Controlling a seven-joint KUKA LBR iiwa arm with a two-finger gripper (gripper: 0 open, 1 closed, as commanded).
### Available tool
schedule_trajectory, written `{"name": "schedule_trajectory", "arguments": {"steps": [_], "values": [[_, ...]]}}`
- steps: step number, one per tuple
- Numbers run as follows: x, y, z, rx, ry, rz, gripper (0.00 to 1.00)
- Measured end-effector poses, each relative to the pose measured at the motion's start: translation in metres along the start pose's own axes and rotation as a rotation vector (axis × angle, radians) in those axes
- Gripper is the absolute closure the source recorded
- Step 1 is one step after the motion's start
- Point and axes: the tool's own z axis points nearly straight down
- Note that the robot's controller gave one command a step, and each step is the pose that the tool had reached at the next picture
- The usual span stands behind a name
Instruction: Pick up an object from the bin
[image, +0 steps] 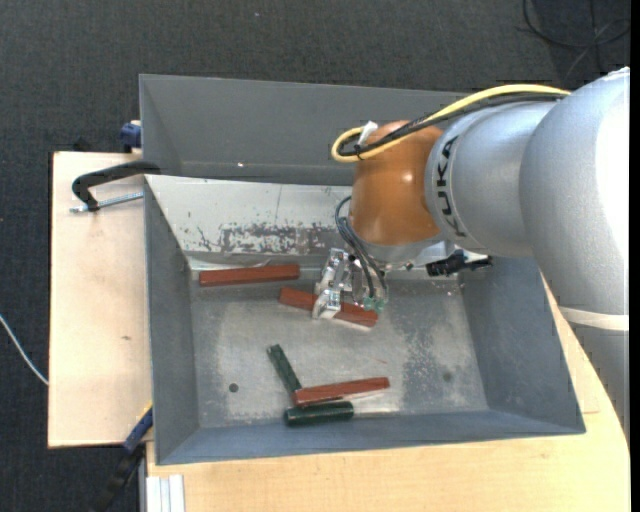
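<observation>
Camera view: the grey bin (165, 330) is entered from the right by the arm (540, 160). A red-brown bar (296, 297) at mid-floor is met by the jaws, whose opening cannot be told. Open floor is left right of it; a longer bar (248, 275) is seen along the far wall.

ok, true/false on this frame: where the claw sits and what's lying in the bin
1. The claw is over the middle red-brown stick. True.
2. Both dark green sticks lie in the back right corner. False: the slanted dark green stick and the front dark green stick lie near the front wall.
3. The back red-brown stick lies at the foot of the back wall. True.
4. The bin holds a tall heap. False: five sticks lie spread out.
5. The front red-brown stick lies just behind the front dark green stick. True.
</observation>
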Motion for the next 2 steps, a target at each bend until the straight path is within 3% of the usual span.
{"name": "schedule_trajectory", "arguments": {"steps": [1,2], "values": [[0.000,0.000,0.000,0.000,-0.001,0.000,1.00],[-0.004,-0.017,-0.194,0.004,-0.008,-0.077,1.00]]}}
